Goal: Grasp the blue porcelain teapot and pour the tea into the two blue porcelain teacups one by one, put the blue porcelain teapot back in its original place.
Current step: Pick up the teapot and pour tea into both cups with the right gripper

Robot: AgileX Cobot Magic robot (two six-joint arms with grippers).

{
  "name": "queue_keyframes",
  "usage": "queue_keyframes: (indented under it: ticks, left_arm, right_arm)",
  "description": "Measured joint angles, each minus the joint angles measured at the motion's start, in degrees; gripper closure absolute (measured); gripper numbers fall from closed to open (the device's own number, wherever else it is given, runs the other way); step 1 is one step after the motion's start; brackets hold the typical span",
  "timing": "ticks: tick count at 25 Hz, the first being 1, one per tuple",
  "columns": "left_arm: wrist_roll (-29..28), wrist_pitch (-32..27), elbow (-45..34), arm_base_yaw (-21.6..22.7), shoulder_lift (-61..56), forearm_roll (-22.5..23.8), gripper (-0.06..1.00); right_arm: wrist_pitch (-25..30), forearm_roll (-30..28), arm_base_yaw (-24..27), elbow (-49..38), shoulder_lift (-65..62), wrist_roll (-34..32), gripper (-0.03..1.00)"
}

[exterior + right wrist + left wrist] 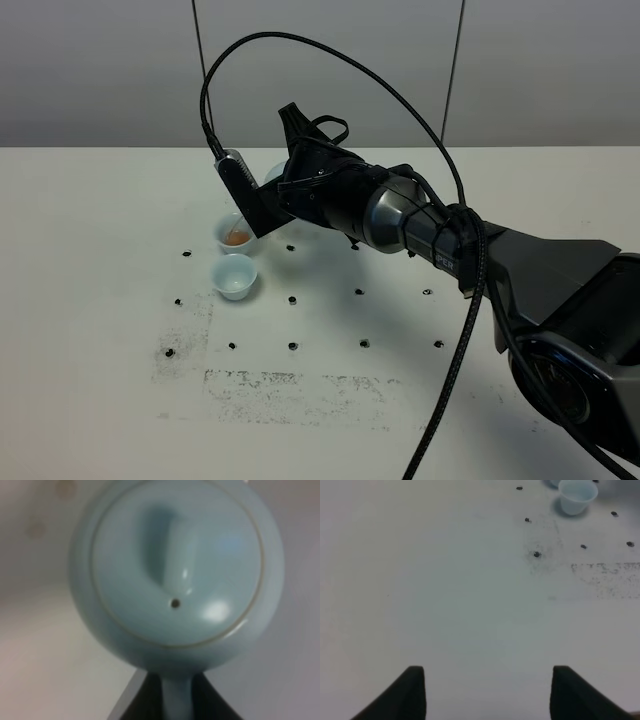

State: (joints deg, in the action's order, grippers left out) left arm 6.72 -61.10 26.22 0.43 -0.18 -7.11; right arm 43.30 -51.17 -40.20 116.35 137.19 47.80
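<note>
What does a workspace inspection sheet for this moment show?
Surface: white table with rows of dark dots and a grey scuffed patch.
Job's things: blue porcelain teapot held, lid on; far teacup holds amber tea; near teacup shows no tea.
Clutter: nothing seen.
Grippers: right gripper shut on the teapot's handle; left gripper open, empty, over bare table.
Cables: black cable loops above the right arm.
Surroundings: grey panelled wall.
</note>
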Motion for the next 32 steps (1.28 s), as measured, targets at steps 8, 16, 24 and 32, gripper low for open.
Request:
queue_keyframes:
  ticks: [8, 16, 24, 32]
  left_arm:
    - [0.0, 0.0, 0.0, 0.0, 0.0, 0.0, 0.43]
    - [-0.1, 0.0, 0.0, 0.0, 0.0, 0.0, 0.43]
    - [-0.1, 0.0, 0.0, 0.0, 0.0, 0.0, 0.43]
    - [-0.1, 0.0, 0.0, 0.0, 0.0, 0.0, 0.43]
  right_arm:
    - [-0.4, -0.9, 0.0, 0.0, 0.0, 2.1, 0.93]
    - [-1.7, -1.8, 0.0, 0.0, 0.0, 4.1, 0.93]
    - [-2.1, -3.4, 0.0, 0.0, 0.0, 4.4, 0.93]
    - [-2.1, -3.9, 0.0, 0.0, 0.0, 4.4, 0.93]
